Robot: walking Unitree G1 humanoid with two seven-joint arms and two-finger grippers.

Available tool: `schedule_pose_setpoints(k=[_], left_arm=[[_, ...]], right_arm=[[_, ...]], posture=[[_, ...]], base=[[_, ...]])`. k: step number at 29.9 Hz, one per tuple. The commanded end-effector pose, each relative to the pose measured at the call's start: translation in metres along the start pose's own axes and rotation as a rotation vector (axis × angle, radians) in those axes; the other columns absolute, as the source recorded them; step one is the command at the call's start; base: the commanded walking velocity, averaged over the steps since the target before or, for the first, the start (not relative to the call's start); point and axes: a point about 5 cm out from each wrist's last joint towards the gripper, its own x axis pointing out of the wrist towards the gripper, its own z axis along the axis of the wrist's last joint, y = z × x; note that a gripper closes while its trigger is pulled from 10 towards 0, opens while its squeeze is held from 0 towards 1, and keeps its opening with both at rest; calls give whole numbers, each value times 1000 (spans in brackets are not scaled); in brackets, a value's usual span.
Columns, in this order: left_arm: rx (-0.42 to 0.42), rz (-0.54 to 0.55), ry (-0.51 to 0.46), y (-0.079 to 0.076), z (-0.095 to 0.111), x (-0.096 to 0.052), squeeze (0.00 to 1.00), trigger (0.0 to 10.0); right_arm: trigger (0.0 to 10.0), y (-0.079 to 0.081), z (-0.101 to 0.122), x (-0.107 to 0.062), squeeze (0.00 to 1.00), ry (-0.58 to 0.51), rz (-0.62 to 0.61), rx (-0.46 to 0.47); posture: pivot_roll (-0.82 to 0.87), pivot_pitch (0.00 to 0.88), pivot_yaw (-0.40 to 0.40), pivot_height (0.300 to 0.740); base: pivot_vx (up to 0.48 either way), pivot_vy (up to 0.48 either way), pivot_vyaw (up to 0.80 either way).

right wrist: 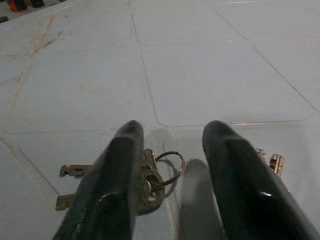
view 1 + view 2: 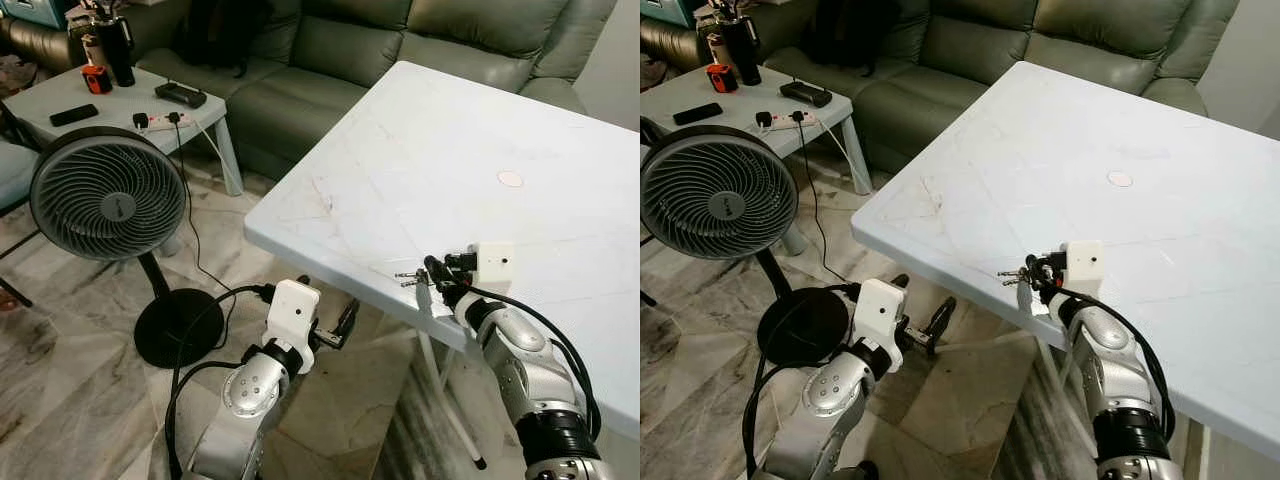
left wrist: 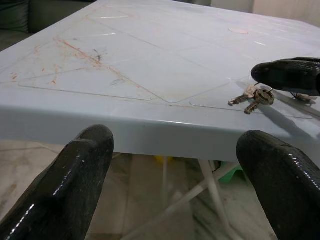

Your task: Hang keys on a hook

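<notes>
A small bunch of keys [image 2: 408,277] on a ring lies on the white table [image 2: 450,150], close to its near edge. My right gripper [image 1: 172,131] rests low over the keys, open. One finger [image 1: 117,165] covers part of the bunch, and the ring [image 1: 170,167] lies in the gap between the two fingers. In the left wrist view the keys [image 3: 252,97] lie on the tabletop beside the right gripper's black fingertip [image 3: 287,75]. My left gripper [image 2: 345,320] is just off the table's near edge, slightly above the top, open and holding nothing, pointing at the table's rim [image 3: 165,132].
A standing fan [image 2: 107,195] with a round base and a trailing cable is on the floor at the left. Behind it a low side table [image 2: 110,105] carries a phone, a power strip and bottles. A green sofa [image 2: 330,50] runs along the back. White table legs [image 2: 445,400] stand under the edge.
</notes>
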Motion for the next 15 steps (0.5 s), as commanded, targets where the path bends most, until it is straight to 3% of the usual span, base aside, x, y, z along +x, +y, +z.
schedule_pose_setpoints(k=[1,9,10,15], left_arm=[[-4,-19,-13,-6,3,5,0,10000],[-3,-15,-13,-5,3,5,0,10000],[-3,-15,-14,-5,3,5,0,10000],[-3,-16,-15,-5,4,5,0,10000]], right_arm=[[10000,-3,2,-2,1000,-5,2,18],[10000,-1,-2,-4,1000,35,36,11],[10000,-1,-2,-4,0,43,38,7],[10000,1,-4,-4,0,54,37,1]], posture=[[47,90,-44,740],[45,97,-45,740],[45,98,-45,740],[43,101,-44,740]], base=[[0,0,0],[0,0,0],[0,0,0],[0,0,0]])
